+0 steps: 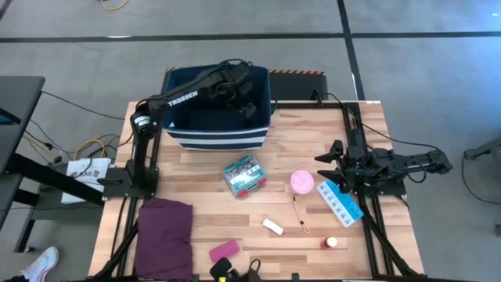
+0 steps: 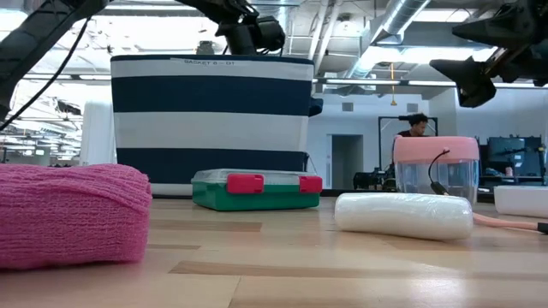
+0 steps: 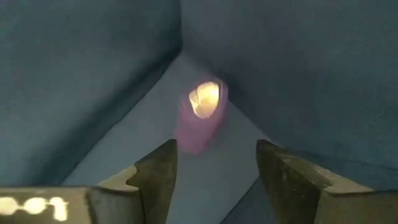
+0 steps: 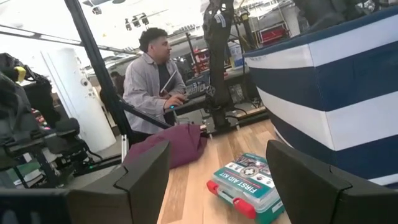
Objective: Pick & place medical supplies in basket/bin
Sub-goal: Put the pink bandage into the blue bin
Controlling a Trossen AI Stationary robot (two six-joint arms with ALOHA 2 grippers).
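Closest to the low camera, we see a magenta roll [image 2: 73, 214] and a white tube [image 2: 402, 214] lying on the table [image 2: 282, 274], with the green-red first aid packet [image 2: 257, 190] and the pink tub [image 2: 435, 167] behind them, all outside the striped bin [image 2: 210, 115]. From above, we count those items plus the blue-white pill strip [image 1: 341, 203], a small bottle [image 1: 331, 243] and a thin pink tool [image 1: 299, 215] on the table, so most of the work remains in our judgement. Our left gripper [image 1: 244, 102] hangs inside the bin; its wrist view shows the fingers [image 3: 158, 177] spread and empty above a purple roll [image 3: 200, 118] lying in a bottom corner, so one item looks delivered. Our right gripper [image 4: 217, 180] waits near the table's right edge, fingers apart and holding nothing, facing the packet and a folded purple cloth [image 4: 171, 143].
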